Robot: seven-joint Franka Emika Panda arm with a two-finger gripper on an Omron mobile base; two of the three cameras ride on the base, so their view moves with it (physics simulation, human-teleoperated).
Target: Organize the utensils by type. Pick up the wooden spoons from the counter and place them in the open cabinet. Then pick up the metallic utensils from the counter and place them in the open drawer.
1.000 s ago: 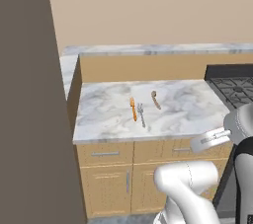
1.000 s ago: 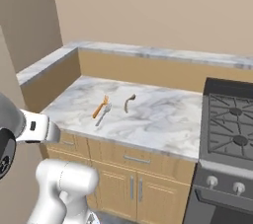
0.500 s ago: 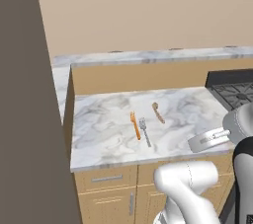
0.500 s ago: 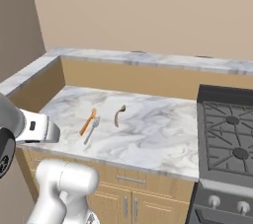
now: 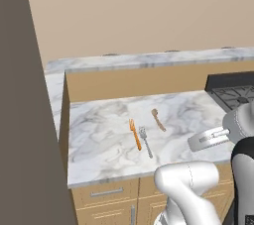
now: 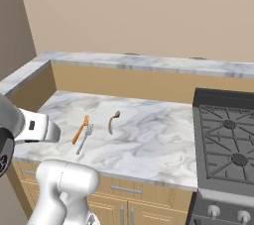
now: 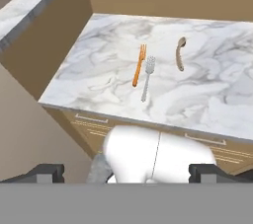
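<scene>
Three utensils lie side by side on the marbled counter (image 7: 99,50). The slim orange-brown wooden one (image 7: 139,64) is on the left. The silver-grey fork (image 7: 147,77) lies right beside it, and the short curved brown wooden spoon (image 7: 180,53) sits apart to the right. The base views show them too: the orange-brown utensil (image 5: 135,134), fork (image 5: 145,141) and curved spoon (image 5: 158,119). My gripper (image 7: 129,173) hangs open and holds nothing, high above the counter's front edge and short of the utensils. The open cabinet and open drawer are out of view.
A raised marble ledge (image 5: 149,60) with a tan wall runs behind and to the left of the counter. A black gas stove (image 6: 228,140) adjoins it on the right. Shut light-wood drawer fronts with silver handles (image 7: 91,118) sit below. A dark tall panel (image 5: 25,95) stands at the left.
The whole picture has shifted as the base moved and the cameras went with it. The three utensils lie as before. The gripper stays open.
</scene>
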